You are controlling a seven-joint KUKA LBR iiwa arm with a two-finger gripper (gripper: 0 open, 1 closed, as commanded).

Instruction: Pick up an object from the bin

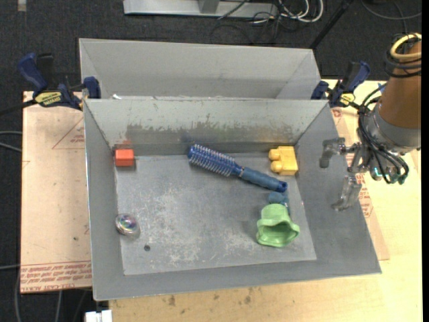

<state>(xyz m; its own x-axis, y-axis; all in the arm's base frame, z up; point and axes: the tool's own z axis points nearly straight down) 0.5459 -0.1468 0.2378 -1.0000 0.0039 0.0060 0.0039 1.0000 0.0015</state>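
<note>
My gripper (337,175) hangs over the bin's sloping right wall, its two metal fingers spread open with nothing between them. Nearest to it on the floor is a yellow toy block (283,160) at the back right. A blue hairbrush (228,166) lies slantwise across the back, with its handle pointing toward the right. In front of the handle end a green soft cup-shaped thing (275,225) lies on its side, with a small blue piece (277,197) at its top.
A small orange block (125,157) sits in the back left corner. A shiny round little thing (127,225) lies near the front left. The arm with its orange cover stands outside the bin's right rim.
</note>
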